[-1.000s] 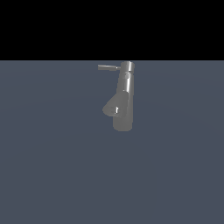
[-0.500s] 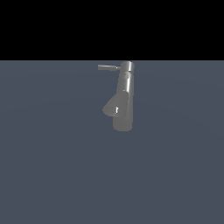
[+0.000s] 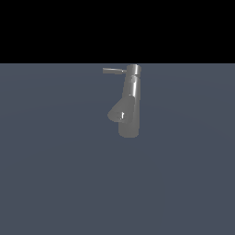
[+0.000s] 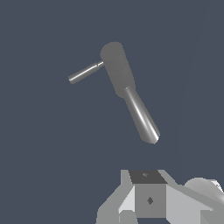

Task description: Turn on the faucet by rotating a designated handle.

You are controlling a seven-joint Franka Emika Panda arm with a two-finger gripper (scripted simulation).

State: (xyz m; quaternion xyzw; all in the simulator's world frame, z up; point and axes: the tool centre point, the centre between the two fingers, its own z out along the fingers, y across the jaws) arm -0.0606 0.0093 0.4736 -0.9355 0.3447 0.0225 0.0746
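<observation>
Nothing has shifted since a second ago: the tall grey metallic cylindrical faucet stands on the flat slate-blue floor, its thin grey metal rod handle pointing toward the exterior view's left. Black void lies behind. The robot's grey gripper hangs well clear; its fingers are hidden, so I cannot tell their spread.

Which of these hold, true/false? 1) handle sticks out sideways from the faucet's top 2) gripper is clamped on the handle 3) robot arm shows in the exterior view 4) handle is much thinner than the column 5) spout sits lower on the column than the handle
1) True: the handle projects sideways from the top of the faucet.
2) False: in the wrist view the handle stands free, nothing touching it.
3) False: only the faucet shows there.
4) True.
5) True: the spout is well below it.
</observation>
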